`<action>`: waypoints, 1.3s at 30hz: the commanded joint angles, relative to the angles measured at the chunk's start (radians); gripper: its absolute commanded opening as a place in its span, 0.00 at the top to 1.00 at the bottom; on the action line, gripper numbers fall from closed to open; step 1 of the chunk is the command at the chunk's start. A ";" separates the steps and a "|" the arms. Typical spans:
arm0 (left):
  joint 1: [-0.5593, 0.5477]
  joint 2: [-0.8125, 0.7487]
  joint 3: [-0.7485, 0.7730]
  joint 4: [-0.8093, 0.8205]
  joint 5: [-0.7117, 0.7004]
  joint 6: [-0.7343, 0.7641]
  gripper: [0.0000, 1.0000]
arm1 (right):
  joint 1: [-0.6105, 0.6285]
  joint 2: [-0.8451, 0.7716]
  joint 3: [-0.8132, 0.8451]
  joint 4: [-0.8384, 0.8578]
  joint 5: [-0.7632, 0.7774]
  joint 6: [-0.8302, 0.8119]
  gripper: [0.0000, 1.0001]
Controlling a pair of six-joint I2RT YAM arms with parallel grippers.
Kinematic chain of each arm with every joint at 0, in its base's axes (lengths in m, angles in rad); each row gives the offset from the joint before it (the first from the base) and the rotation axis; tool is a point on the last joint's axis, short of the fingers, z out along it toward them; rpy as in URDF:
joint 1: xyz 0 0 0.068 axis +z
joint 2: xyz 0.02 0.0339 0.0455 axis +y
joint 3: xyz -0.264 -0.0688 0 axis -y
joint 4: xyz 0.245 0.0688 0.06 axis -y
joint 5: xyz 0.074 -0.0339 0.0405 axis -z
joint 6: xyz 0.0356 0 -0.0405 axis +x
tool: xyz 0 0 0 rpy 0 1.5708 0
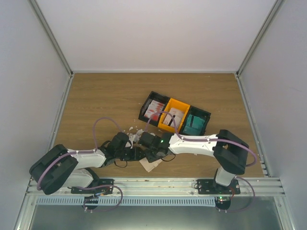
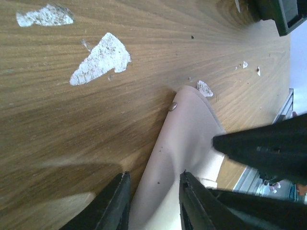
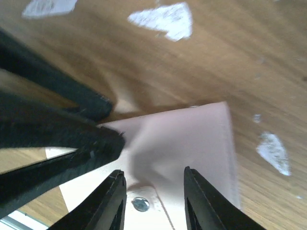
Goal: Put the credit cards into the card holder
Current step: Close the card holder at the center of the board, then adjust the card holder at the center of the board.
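The beige card holder (image 1: 151, 166) lies on the wood near the front edge, under both grippers. In the left wrist view its pale flap (image 2: 189, 129) runs up between my left gripper's (image 2: 153, 176) fingers, narrowed there and filling the gap, with the left gripper (image 1: 134, 154) still part open around it. My right gripper (image 3: 153, 172) stands open just above the holder (image 3: 192, 134), with the metal snap between its fingers. It meets the left one from the right (image 1: 145, 152). The credit cards sit in the tray: white-and-red ones (image 1: 154, 109) (image 1: 173, 116) and teal ones (image 1: 194, 123).
The black-and-orange three-bin tray (image 1: 152, 94) stands behind the grippers, right of centre. White scraps (image 2: 100, 60) (image 3: 165, 19) are stuck on the wood beyond the holder. The metal rail of the table's front edge (image 1: 153, 184) runs just in front of the holder.
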 commanded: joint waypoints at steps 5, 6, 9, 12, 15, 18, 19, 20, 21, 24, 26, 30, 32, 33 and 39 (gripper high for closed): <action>-0.006 -0.067 0.011 -0.134 -0.015 0.051 0.65 | -0.017 -0.203 -0.068 -0.075 0.054 0.157 0.51; -0.006 -0.072 0.014 -0.143 -0.014 0.054 0.65 | -0.016 -0.223 -0.095 -0.072 0.037 0.181 0.50; -0.007 -0.085 0.017 -0.161 -0.005 0.062 0.65 | -0.016 -0.272 -0.197 -0.016 -0.036 0.247 0.46; -0.007 -0.090 0.017 -0.174 0.004 0.070 0.65 | -0.015 -0.319 -0.297 0.102 -0.106 0.303 0.43; -0.006 -0.085 0.017 -0.186 0.006 0.076 0.67 | -0.016 -0.328 -0.349 0.202 -0.143 0.340 0.43; -0.006 -0.073 0.021 -0.203 0.004 0.079 0.71 | -0.024 -0.290 -0.362 0.275 -0.169 0.346 0.48; -0.007 -0.070 0.021 -0.206 0.003 0.080 0.71 | -0.029 -0.275 -0.364 0.296 -0.177 0.346 0.50; -0.006 -0.067 0.023 -0.206 0.004 0.080 0.72 | -0.035 -0.259 -0.366 0.315 -0.185 0.341 0.53; -0.006 -0.065 0.023 -0.206 0.006 0.079 0.73 | -0.040 -0.243 -0.367 0.329 -0.188 0.339 0.55; -0.008 -0.063 0.027 -0.211 0.006 0.078 0.74 | -0.066 -0.208 -0.367 0.365 -0.188 0.318 0.60; -0.007 -0.065 0.029 -0.214 0.004 0.077 0.74 | -0.087 -0.190 -0.365 0.380 -0.188 0.295 0.62; -0.007 -0.063 0.029 -0.218 -0.001 0.069 0.74 | -0.138 -0.170 -0.355 0.403 -0.186 0.228 0.66; -0.007 -0.060 0.030 -0.213 -0.001 0.065 0.75 | -0.170 -0.158 -0.346 0.413 -0.187 0.181 0.66; -0.007 -0.055 0.032 -0.209 -0.002 0.062 0.75 | -0.185 -0.149 -0.342 0.431 -0.199 0.150 0.67; -0.007 -0.002 0.070 -0.200 -0.043 0.055 0.75 | -0.244 -0.081 -0.291 0.443 -0.209 0.002 0.67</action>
